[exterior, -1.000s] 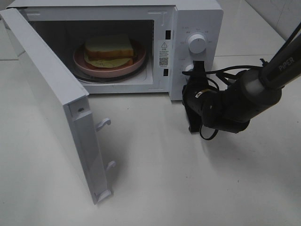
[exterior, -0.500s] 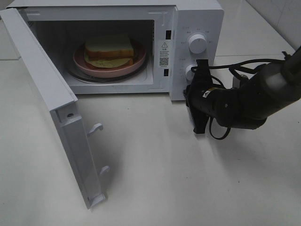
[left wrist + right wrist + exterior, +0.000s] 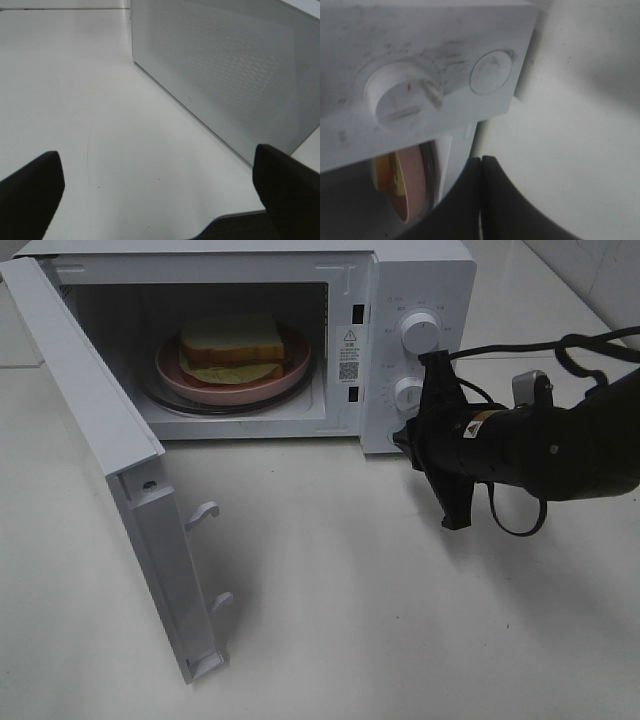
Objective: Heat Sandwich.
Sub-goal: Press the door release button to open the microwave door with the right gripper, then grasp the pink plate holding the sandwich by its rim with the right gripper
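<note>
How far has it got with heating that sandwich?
Done: the sandwich on its plate sits inside the microwave. In hand: the right end effector, shut, hovers by the knobs. Left: the door stands open and needs shutting, then probably a knob turned to start the heating.

Microwave casing [image 3: 415,270] smooth, semi-gloss white; pink plate [image 3: 230,393] glazed and shiny; right hand [image 3: 481,163] matt black plastic.

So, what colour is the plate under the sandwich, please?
The plate is pink, clearest in the exterior high view.
</note>
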Motion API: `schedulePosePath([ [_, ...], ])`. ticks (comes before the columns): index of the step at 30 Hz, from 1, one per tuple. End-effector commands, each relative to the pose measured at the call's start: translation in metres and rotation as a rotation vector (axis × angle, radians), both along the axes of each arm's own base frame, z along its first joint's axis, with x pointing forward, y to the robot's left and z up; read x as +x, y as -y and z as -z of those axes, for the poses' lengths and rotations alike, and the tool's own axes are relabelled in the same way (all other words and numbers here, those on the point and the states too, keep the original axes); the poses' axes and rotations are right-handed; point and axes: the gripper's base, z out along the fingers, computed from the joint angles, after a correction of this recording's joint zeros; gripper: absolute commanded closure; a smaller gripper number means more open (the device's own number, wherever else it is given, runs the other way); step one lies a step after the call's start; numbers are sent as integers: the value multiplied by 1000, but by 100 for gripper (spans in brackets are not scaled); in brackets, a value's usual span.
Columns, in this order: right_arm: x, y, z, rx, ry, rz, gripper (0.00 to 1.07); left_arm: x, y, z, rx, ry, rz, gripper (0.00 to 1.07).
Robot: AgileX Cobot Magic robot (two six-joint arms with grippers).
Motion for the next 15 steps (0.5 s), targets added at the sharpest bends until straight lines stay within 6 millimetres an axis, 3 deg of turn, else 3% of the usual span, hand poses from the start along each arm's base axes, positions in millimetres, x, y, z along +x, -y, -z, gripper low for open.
schedulePosePath([
  [1,-7,-1,-12,-73,10,-109,106,0,1,-1,-11,17,-4,10],
  [9,-24,2,-44,-278,50,-334,105,0,1,-1,-11,17,-4,10],
  [15,-36,11,-51,-456,-2,-459,104,0,1,-1,-11,17,-4,10],
])
